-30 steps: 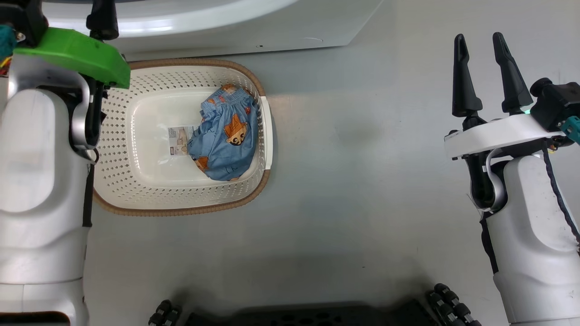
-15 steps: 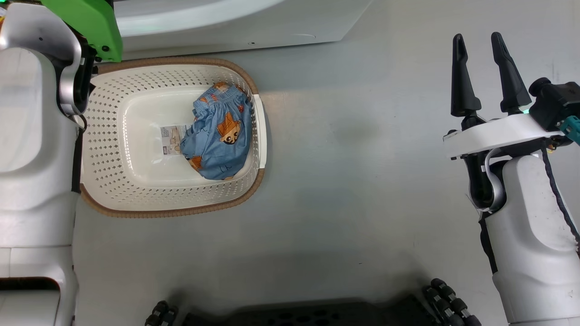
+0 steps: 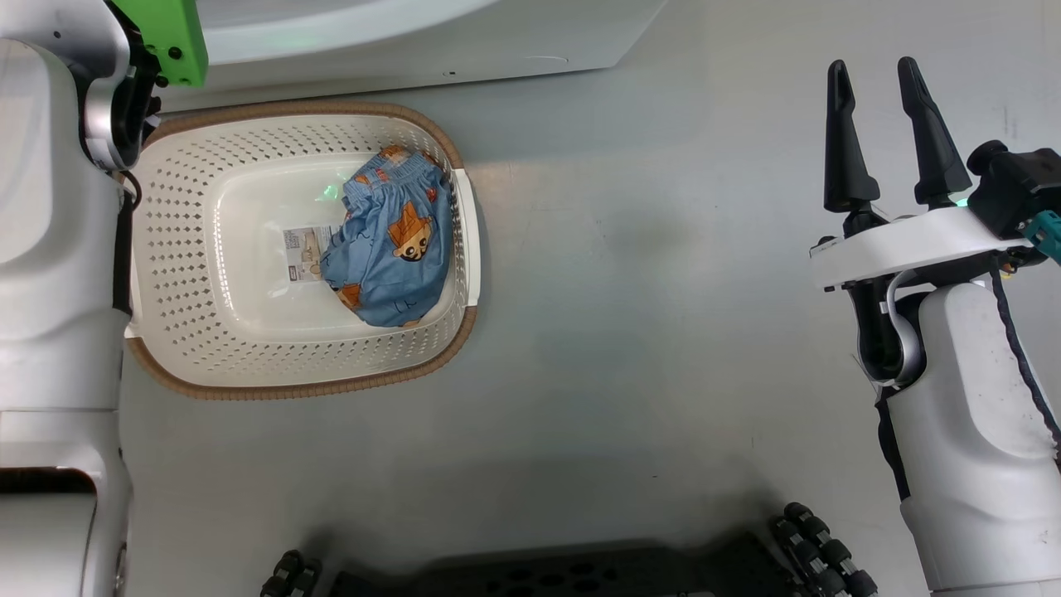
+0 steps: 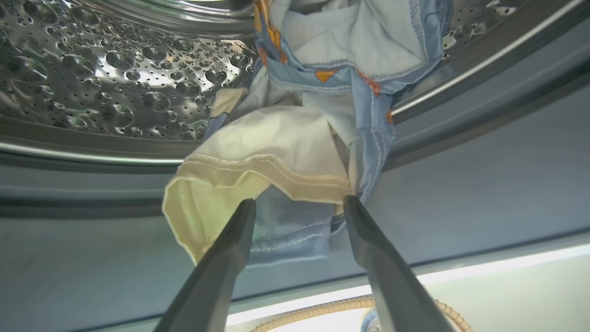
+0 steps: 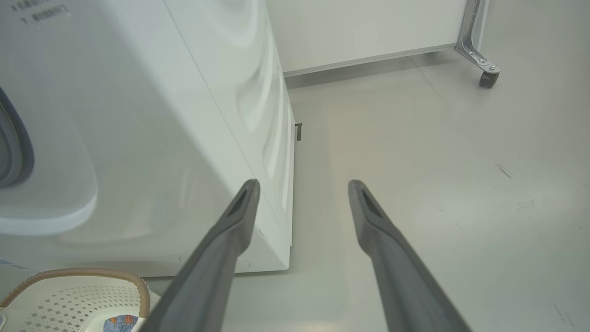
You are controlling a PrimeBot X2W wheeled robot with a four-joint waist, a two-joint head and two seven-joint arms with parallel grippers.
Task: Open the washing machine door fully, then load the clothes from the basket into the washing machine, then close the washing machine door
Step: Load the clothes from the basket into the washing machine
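The basket (image 3: 290,388) stands on the grey floor in front of the washing machine (image 3: 414,50), and its rim also shows in the right wrist view (image 5: 92,274). One piece of the clothes (image 3: 390,249), light blue with orange animal prints, lies bunched at the basket's right end. In the left wrist view another garment (image 4: 276,152) drapes over the lip of the steel drum (image 4: 115,69). My left gripper (image 4: 299,201) is open, its tips just short of that hanging cloth. My right gripper (image 3: 872,66) is open and empty over bare floor, right of the machine (image 5: 161,115). The washing machine door is out of view.
My pale left forearm (image 3: 50,249) rises along the basket's left side. A white panel on a caster leg (image 5: 488,78) stands on the far floor. My dark base with rollers (image 3: 580,576) lies along the head view's bottom edge.
The head view has shifted, so basket and machine sit further left. My left arm's green wrist has risen toward the top left corner. The right gripper has stayed as it was.
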